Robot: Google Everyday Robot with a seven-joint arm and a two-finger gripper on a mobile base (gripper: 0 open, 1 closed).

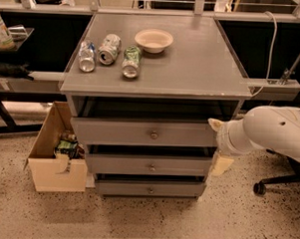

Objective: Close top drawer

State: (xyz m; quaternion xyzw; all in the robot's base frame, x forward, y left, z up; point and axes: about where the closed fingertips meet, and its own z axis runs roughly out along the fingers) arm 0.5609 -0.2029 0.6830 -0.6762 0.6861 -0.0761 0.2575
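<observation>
The top drawer (139,133) is a wide grey front with a small silver knob (153,134). It stands pulled out a little from the grey cabinet (192,68), with a dark gap above it. My gripper (217,144) is at the drawer front's right end, on a white arm (274,134) reaching in from the right. Its cream fingertips (214,124) are spread apart, one by the front's top corner and one below it, and hold nothing. Two slimmer drawers, the middle (148,166) and the bottom (149,189), sit below and are also slightly out.
On the cabinet top lie three cans (109,50) and a cream bowl (153,40). An open cardboard box (55,172) with rubbish stands on the floor at the left. An office chair base (272,182) is at the right. A cable (269,52) hangs at the back right.
</observation>
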